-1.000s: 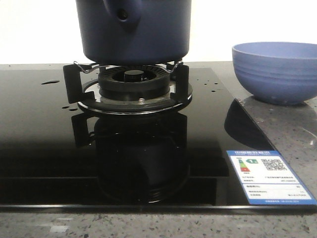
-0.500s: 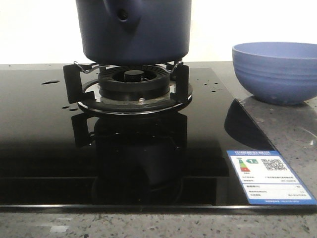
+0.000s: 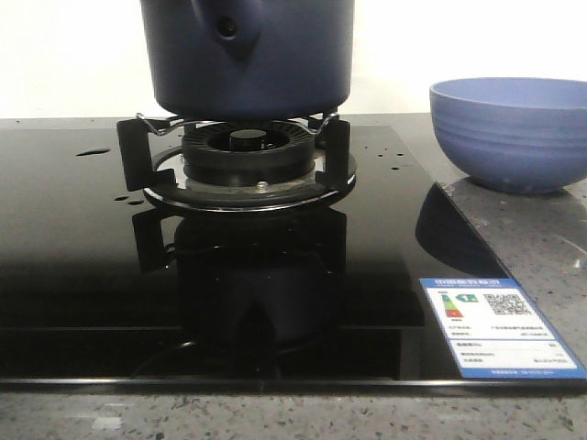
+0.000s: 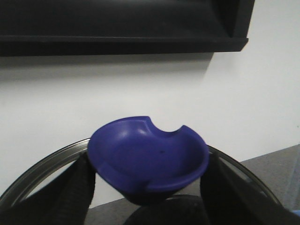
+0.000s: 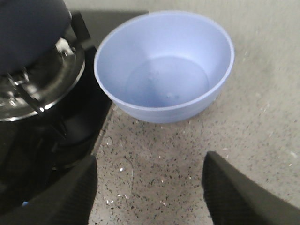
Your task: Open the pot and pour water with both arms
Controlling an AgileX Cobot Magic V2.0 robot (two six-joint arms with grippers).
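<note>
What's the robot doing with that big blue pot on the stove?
The pot sits on the burner. The left gripper holds a blue knob with a glass lid, so it seems the pot is open. The right gripper is open and empty, above the counter near the bowl. Nothing is being poured yet.

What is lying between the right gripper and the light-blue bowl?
Only bare speckled countertop with small water drops lies between the right gripper and the light-blue bowl, as the right wrist view shows.
</note>
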